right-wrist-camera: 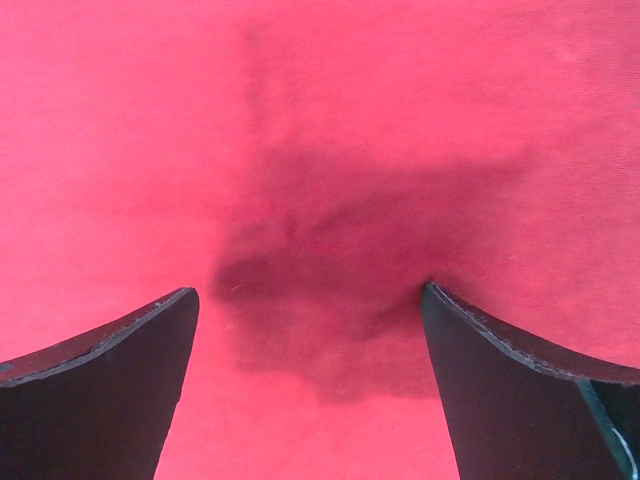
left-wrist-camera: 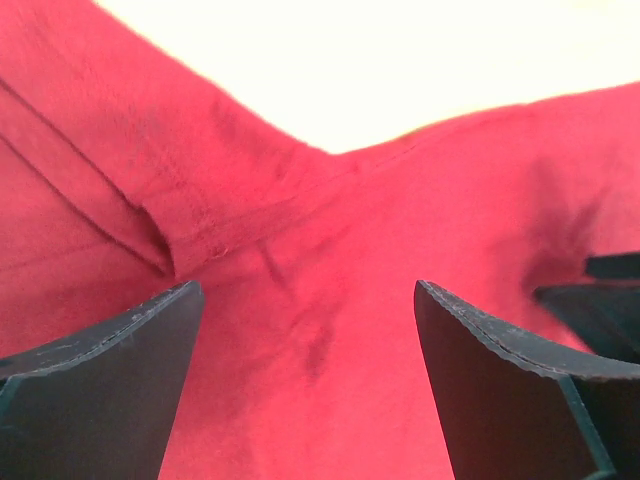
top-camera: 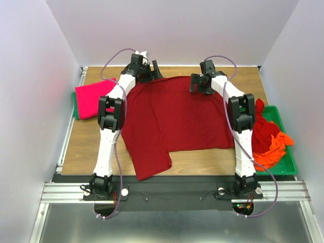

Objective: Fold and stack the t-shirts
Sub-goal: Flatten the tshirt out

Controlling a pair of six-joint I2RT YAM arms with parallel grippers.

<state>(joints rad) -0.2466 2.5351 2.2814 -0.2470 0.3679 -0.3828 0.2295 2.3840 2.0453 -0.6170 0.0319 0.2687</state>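
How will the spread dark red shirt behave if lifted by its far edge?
Probably floppy: the dark red shirt lies flat with soft creases, so it should sag between lift points. Likely light, since the cloth looks thin. Its near end may drag.

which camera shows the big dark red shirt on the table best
Top external view. It alone shows the whole dark red shirt spread on the table, sleeve and outline included. The left wrist view shows only a close patch with a stitched seam; the right wrist view shows only plain, shadowed fabric.

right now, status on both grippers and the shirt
Left gripper open, right gripper open. Both at far edge of dark red shirt, spread flat. Nothing blocking.
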